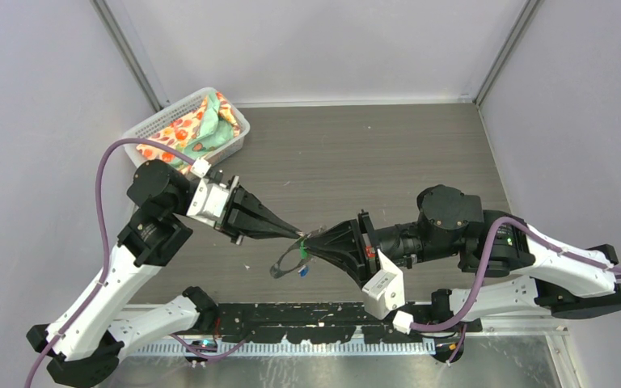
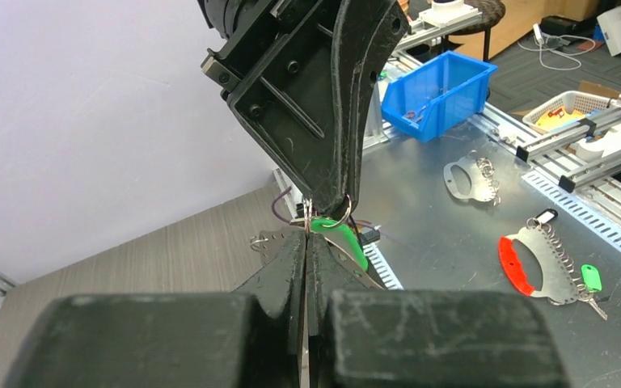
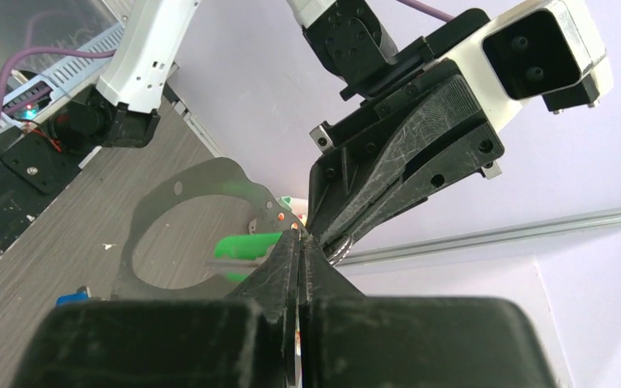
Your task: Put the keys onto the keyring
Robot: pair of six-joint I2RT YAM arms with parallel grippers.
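The left tool (image 1: 294, 232) and the right tool (image 1: 310, 237) meet tip to tip in the air over the middle of the counter (image 1: 388, 153). Both are clenched tight. The keyring (image 3: 218, 176) hangs at their tips. The green key (image 3: 247, 245) sits right at the pinch, and the blue key (image 1: 302, 272) dangles lower. I cannot tell which tool pinches what.

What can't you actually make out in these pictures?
Top view: left gripper and right gripper tips meet; what each pinches is too small to tell.
Left wrist view: green key partly hidden behind the fingers.
Right wrist view: blue key mostly covered by that gripper's own body.
Any view: whether either key is on the keyring.
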